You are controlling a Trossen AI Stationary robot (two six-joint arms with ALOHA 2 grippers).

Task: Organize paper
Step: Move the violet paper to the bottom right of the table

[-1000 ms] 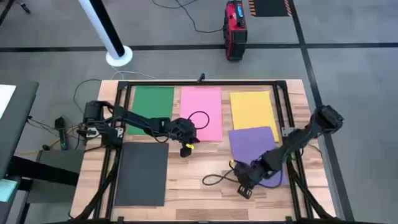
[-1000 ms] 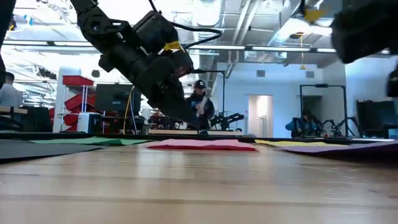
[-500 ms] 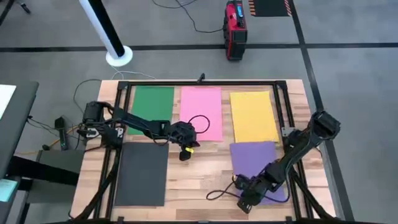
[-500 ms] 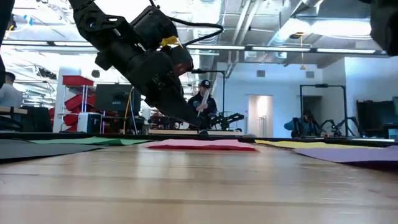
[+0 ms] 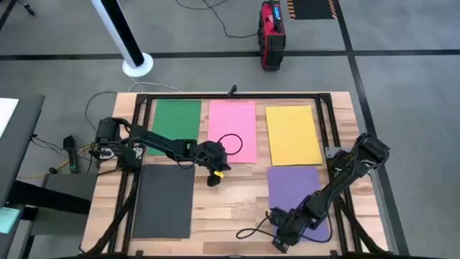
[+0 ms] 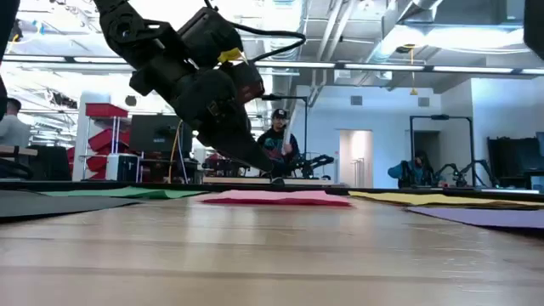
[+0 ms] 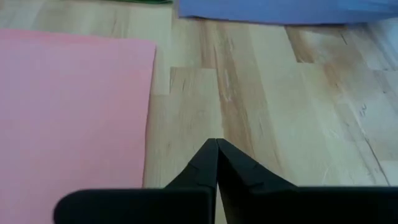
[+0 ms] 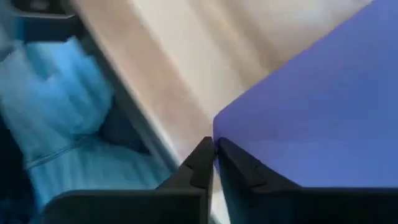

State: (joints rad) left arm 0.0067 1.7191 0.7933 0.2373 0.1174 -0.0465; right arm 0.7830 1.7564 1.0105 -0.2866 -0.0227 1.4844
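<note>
Five sheets of paper lie flat on the wooden table: green [image 5: 176,126], pink [image 5: 232,131] and yellow [image 5: 293,134] in a far row, dark grey [image 5: 164,201] at the near left, purple [image 5: 298,201] at the near right. My right gripper [image 5: 282,235] is shut at the purple sheet's near left corner, close to the table's near edge. My left gripper [image 5: 214,173] is shut over bare wood [image 7: 249,99], just off the pink sheet's [image 7: 68,112] near edge. My right gripper pinches the purple sheet's near left corner [image 8: 225,127] between its two fingertips; the arm reaches in from the far right. The rest of the sheet lies flat on the table. My left gripper's shut tips [image 6: 276,179] hang above the table, not touching it.
A black metal frame [image 5: 230,96] runs round the work area. A black cable loop [image 5: 230,138] lies over the pink sheet, and another [image 5: 251,232] lies by my right gripper. Bare wood [image 5: 230,201] shows between the dark grey and purple sheets.
My right gripper has moved toward the table's near edge, and the purple sheet has slid along with it. The sheet now lies clear of the yellow one and squarer to the table. The other sheets have stayed put.
</note>
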